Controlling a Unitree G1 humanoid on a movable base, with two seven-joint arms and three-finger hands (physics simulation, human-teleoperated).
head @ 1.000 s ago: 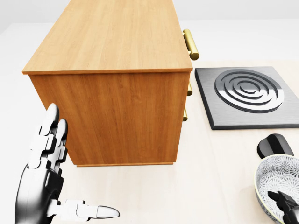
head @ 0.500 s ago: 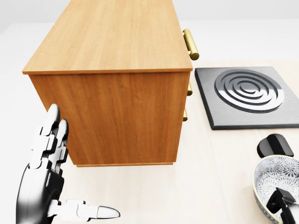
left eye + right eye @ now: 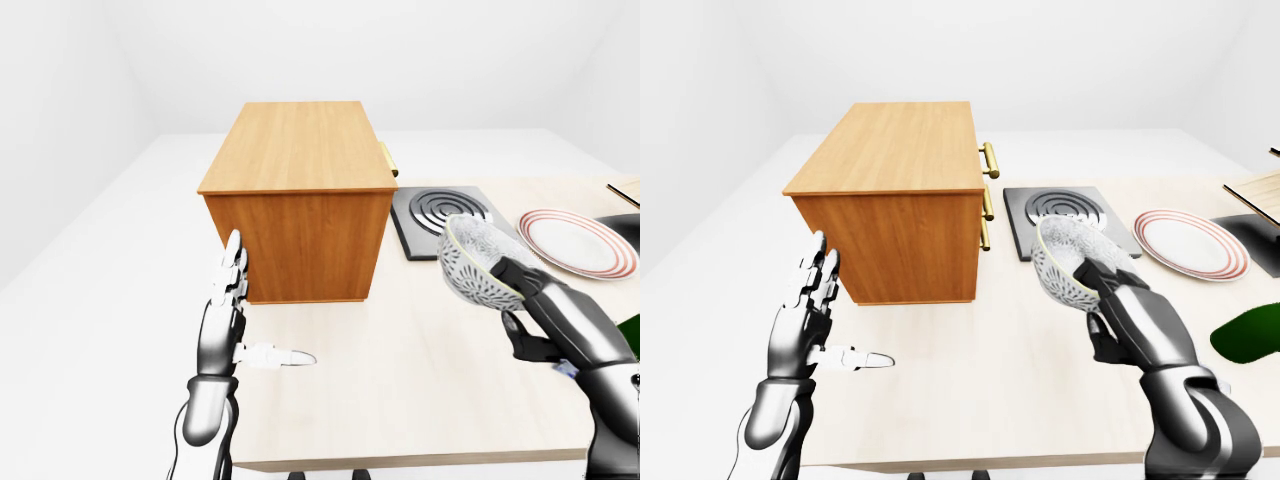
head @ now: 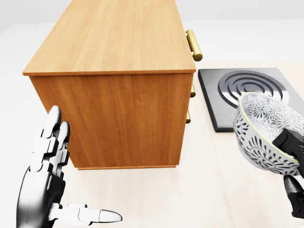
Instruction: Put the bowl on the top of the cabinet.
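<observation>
Since the earlier head views, the black-and-white patterned ceramic bowl is sitting much higher and further left in the picture: it was at the lower right corner and is now overlapping the lower right edge of the dark square hob plate with concentric rings. The small black object seen just above the bowl earlier is no longer showing. The camera and the left hand are not shifting.

The right hand is gripping the bowl, its dark fingers closing over the rim on the side nearest the robot, and is holding it tilted in the air, clear of the pale wooden table. The bowl is hanging to the right of the tall light-brown wooden cabinet, apart from it and below the level of its top, which is carrying nothing. Brass bar handles are projecting from the cabinet's right face.

The left hand is standing upright and spread, thumb pointing right, holding nothing, just beside the cabinet's lower left corner in the left-eye view.

A white plate with red rim rings is lying on the table to the right of the hob plate. A green shape is showing at the right edge. Plain white walls and a white floor are enclosing the scene.
</observation>
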